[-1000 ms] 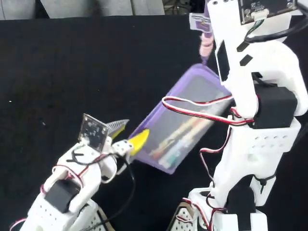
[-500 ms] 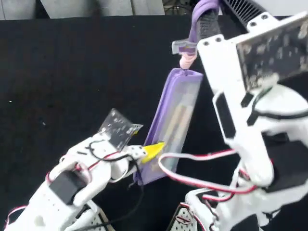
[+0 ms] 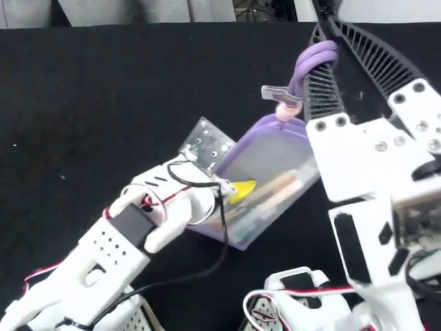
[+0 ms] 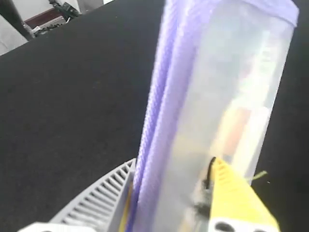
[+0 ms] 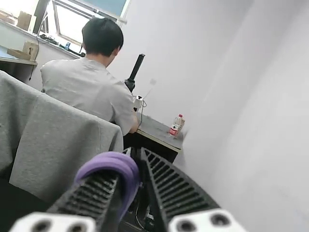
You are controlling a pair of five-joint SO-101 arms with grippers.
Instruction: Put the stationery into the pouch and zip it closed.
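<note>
High view: translucent purple zip pouch (image 3: 272,176) lies 2-to-8 o'clock. The right gripper (image 3: 318,62) clamps its purple loop (image 3: 311,56) at 12, and the left gripper (image 3: 229,193) is closing on the 8 o'clock end; zip state unclear.

Crowding the pouch (image 3: 275,155): left arm (image 3: 138,221), right arm (image 3: 365,172) — table (image 3: 83,103) beyond passable.

The purple clear-sided pouch (image 3: 272,148) is tilted, stationery (image 3: 274,191) inside
</note>
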